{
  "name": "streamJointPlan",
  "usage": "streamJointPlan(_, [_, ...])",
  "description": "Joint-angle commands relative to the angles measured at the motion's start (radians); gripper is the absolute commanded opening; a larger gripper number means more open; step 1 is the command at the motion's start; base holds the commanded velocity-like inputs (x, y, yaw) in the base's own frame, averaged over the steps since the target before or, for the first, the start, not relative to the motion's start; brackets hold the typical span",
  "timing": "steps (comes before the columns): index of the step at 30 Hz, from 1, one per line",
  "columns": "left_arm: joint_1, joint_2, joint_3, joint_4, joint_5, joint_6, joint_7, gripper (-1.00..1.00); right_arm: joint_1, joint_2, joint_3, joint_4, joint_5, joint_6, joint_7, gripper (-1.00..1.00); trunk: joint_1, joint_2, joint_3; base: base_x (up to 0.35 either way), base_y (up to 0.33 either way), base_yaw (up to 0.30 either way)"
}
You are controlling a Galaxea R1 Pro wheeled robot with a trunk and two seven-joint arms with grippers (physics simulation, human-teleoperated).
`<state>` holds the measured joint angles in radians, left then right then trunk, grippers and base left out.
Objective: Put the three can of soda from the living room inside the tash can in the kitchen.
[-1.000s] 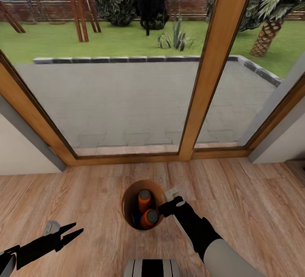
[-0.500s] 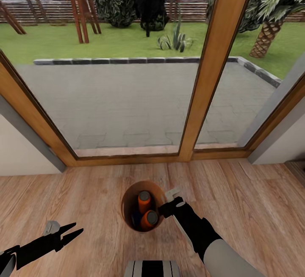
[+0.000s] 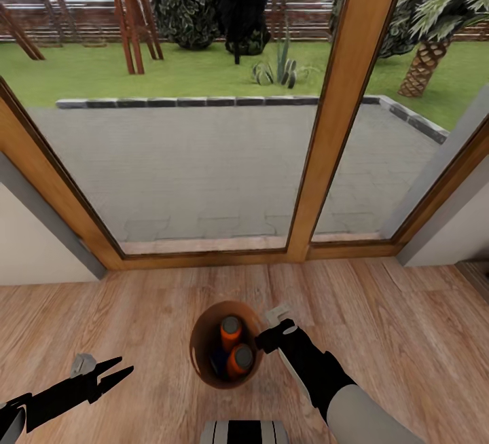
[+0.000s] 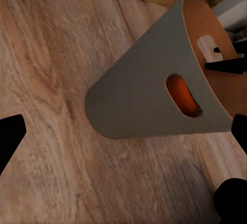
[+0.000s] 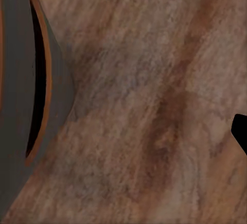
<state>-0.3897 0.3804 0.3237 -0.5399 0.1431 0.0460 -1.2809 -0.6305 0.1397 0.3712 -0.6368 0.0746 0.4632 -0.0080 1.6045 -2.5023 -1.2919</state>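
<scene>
The pale grey trash can point(image 3: 199, 356), brown-orange inside, is over the wood floor just before the glass garden doors. Two orange soda cans point(image 3: 231, 330) point(image 3: 240, 359) stand inside it, and the blue can point(image 3: 218, 363) is half hidden beside them. My right gripper point(image 3: 265, 337) is open around the bin's rim, one finger inside. My left gripper point(image 3: 126, 364) hangs open and empty, well left of the bin. The left wrist view shows the bin's wall point(image 4: 139, 95) and an orange can point(image 4: 182, 96) through its handle hole. The bin's rim point(image 5: 43, 95) also appears in the right wrist view.
Wood-framed glass doors point(image 3: 333, 132) stand close ahead, with a paved patio and garden behind. Pale walls point(image 3: 34, 254) close in at left and right. Wood floor point(image 3: 407, 335) spreads to both sides. My own base point(image 3: 244, 430) sits at the bottom edge.
The bin has slid a little left and nearer and looks larger. The garden outside shifted slightly, so the camera moved. The left arm kept its place.
</scene>
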Motion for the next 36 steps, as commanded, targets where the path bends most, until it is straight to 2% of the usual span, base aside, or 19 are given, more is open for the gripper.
streamJointPlan(1, [0.000, 0.000, 0.000, 0.000, 0.000, 0.000, 0.000, 1.00, 0.000, 0.000, 0.000, 0.000, 0.001, 0.000, -0.001, 1.00, 0.000, 0.000, 0.000, 0.000, 0.000, 0.000])
streamJointPlan(36, [0.000, 0.000, 0.000, -0.001, 0.001, 0.000, 0.000, 1.00, 0.000, 0.008, 0.001, 0.000, -0.003, -0.001, -0.001, 1.00, 0.000, 0.000, 0.000, 0.000, 0.000, 0.000])
